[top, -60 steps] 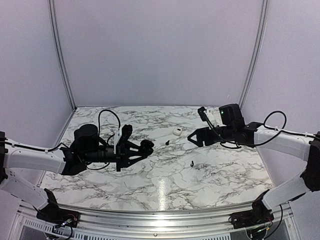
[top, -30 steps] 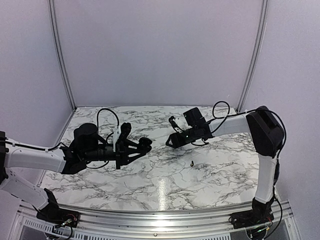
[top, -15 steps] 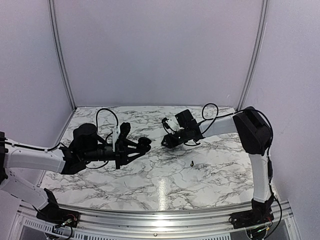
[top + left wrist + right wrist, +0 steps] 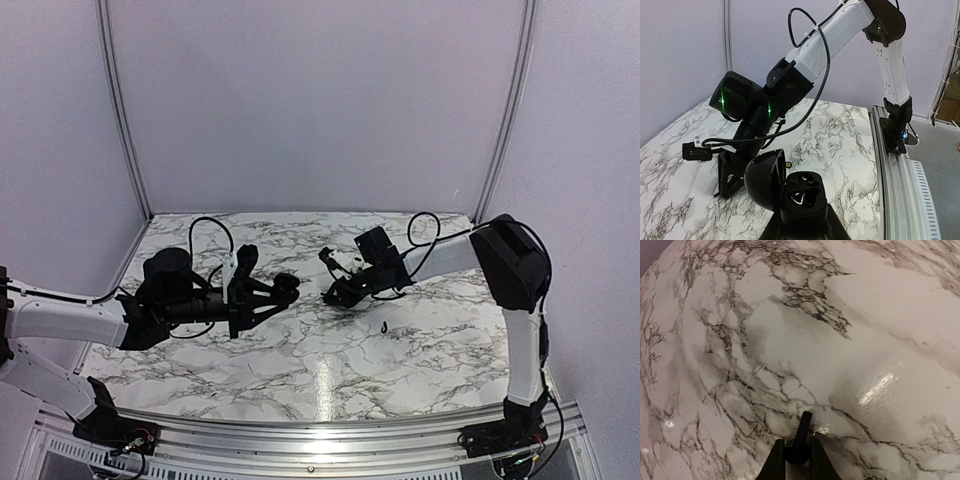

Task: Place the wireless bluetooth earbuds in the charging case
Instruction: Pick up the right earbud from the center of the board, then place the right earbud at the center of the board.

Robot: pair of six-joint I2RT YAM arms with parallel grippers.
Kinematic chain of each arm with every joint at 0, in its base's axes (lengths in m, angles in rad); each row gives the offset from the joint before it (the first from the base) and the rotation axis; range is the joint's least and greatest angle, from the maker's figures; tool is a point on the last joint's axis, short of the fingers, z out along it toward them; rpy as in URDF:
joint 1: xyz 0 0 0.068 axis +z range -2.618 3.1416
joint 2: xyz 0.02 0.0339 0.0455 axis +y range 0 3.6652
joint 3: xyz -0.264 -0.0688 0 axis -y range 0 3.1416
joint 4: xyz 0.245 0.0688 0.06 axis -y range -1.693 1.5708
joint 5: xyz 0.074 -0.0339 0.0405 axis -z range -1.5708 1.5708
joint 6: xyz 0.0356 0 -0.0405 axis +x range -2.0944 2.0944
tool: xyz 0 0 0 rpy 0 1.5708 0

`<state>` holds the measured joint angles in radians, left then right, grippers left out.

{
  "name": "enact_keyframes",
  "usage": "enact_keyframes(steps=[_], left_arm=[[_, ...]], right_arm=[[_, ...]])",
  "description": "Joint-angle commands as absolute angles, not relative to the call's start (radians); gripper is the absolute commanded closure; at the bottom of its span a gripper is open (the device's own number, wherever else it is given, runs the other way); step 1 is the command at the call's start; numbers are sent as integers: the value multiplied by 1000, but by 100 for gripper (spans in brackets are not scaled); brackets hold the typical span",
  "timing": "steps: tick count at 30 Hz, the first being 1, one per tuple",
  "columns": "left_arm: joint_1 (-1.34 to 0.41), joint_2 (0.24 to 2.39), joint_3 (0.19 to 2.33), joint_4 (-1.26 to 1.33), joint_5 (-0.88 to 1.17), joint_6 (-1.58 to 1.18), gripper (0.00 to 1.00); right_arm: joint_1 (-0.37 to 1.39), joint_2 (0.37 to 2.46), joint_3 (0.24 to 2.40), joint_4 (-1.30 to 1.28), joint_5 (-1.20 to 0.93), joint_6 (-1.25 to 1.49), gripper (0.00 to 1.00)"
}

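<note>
1. Second earbud (image 4: 385,327) lies loose on the tabletop (image 4: 330,375), nearest the bases.
2. Left end effector (image 4: 805,226) clamps the charging case (image 4: 801,192), lid open.
3. Right end effector (image 4: 796,460), just right of the case, pinches one earbud (image 4: 801,432), stem pointing forward.

We watch the right gripper (image 4: 333,294) swing in from higher up near the loose hooked earbud (image 4: 385,327) to just beyond and left of it, now pinching the other earbud (image 4: 801,432), which lay there before.
</note>
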<state>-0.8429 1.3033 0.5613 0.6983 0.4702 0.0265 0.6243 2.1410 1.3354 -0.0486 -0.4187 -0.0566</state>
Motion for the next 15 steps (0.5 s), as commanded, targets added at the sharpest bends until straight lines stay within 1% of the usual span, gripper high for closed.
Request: enact_keyframes(steps=[1, 7, 10, 15], left_arm=[[-835, 1269, 541, 718, 464, 22, 92], [-833, 1268, 533, 718, 482, 26, 92], [-834, 1268, 531, 715, 511, 41, 92], [-833, 1223, 506, 700, 491, 98, 92]], right_arm=[[629, 2052, 1205, -17, -616, -77, 93], [625, 1879, 1055, 107, -928, -137, 94], [627, 1801, 1032, 136, -1079, -155, 94], [627, 1701, 1035, 111, -1221, -151, 96]])
